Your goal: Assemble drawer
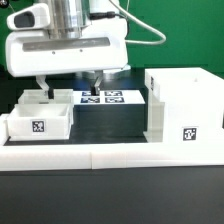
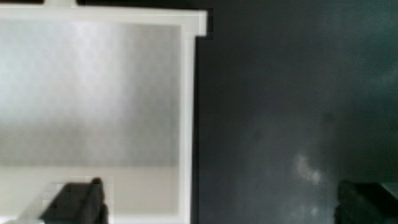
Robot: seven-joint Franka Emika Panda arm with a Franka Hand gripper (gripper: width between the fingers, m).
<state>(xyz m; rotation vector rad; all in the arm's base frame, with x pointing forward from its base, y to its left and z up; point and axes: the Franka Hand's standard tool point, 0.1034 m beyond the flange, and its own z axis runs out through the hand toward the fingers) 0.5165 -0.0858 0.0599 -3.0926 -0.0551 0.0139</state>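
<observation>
The tall box shell (image 1: 183,105) stands on the exterior view's right, with a tag on its front. Two shallow white trays sit on the left: a front tray (image 1: 40,124) with a tag, and a second tray (image 1: 38,100) right behind it. My gripper (image 1: 68,85) hangs open just above the rear tray. In the wrist view the gripper (image 2: 222,200) straddles a tray's side wall (image 2: 192,110). One finger (image 2: 75,200) is over the tray's white inside and the other finger (image 2: 368,195) is over the dark table. Nothing is held.
The marker board (image 1: 101,97) lies flat between the trays and the box shell. A long low white border wall (image 1: 110,152) runs across the table. A green backdrop is behind.
</observation>
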